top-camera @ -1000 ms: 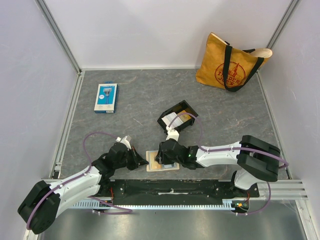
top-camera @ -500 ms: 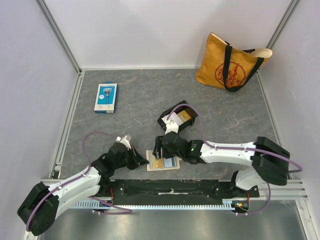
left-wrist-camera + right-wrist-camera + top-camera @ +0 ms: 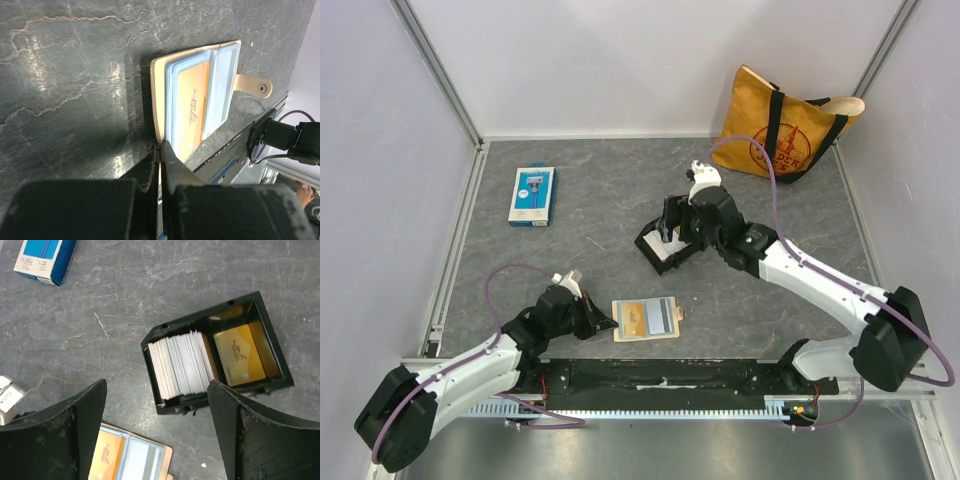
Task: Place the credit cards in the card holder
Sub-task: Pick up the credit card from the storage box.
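Card holder (image 3: 645,320) lies open and flat on the worktop (image 3: 580,250), close to the arm bases, with its side tab pointing right. An orange-gold card (image 3: 192,107) sits in one clear pocket and a grey card (image 3: 663,318) in the pocket beside it. Left claw (image 3: 162,150) is fully closed, its fingers pressed together with nothing visible between them. Its tip meets the holder's left edge; whether it pinches the cover cannot be told. Farther out, a black tray (image 3: 155,337) stands at mid-worktop, well apart from the holder. One compartment holds a packed stack of white credit cards (image 3: 180,367) standing on edge; the other holds a gold card (image 3: 239,360) lying flat. Right claw (image 3: 157,384) hangs over this tray with its fingers spread wide, holding nothing and touching nothing. A blue-and-white package (image 3: 532,195) lies toward the far left. A tan tote bag (image 3: 785,125) stands at the far right corner.
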Motion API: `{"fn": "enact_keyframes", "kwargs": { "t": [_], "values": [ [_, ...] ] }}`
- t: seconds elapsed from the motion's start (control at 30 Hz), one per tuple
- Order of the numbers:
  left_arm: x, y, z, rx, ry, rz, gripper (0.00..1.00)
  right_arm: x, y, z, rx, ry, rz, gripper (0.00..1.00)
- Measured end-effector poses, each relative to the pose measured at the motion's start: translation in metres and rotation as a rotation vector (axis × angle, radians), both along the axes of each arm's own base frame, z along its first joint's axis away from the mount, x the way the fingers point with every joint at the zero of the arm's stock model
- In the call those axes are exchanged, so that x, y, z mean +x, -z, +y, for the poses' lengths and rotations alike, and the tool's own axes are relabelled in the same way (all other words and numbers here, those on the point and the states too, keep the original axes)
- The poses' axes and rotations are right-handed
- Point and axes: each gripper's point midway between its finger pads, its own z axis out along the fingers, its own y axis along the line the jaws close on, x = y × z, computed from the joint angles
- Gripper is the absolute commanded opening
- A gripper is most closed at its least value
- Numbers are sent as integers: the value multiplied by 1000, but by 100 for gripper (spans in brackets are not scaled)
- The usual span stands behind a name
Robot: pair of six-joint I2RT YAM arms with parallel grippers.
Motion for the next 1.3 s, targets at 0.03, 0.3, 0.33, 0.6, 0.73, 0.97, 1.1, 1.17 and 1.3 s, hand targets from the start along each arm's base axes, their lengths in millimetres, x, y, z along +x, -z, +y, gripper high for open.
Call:
{"fn": "enact_keyframes", "kwargs": {
  "t": [0.03, 0.3, 0.33, 0.6, 0.73, 0.97, 1.1, 1.17, 1.3],
  "values": [
    [0, 0, 0, 0, 0, 0, 2, 8, -3, -2, -15, -9, -7, 89],
    [-1, 4, 1, 12, 0, 15, 2, 61, 41, -12, -24, -85, 150, 89],
    [-1, 4, 1, 12, 0, 15, 2, 65, 49, -14, -27, -89, 174, 89],
    [-1, 4, 1, 13, -1, 16, 2, 65, 95, -9, -29, -169, 306, 90],
    [-2, 5, 1, 14, -1, 17, 2, 64, 105, -4, -21, -201, 336, 90],
    [-2, 5, 2, 17, -1, 19, 2, 59, 120, 0, -19, -226, 379, 91],
    [-2, 5, 2, 17, -1, 20, 2, 56, 126, 3, -8, -248, 402, 91],
    [-2, 5, 2, 17, -1, 20, 2, 55, 128, 6, 0, -260, 409, 90],
    [-2, 5, 2, 17, -1, 19, 2, 53, 127, 9, 15, -281, 417, 88]
  ]
}}
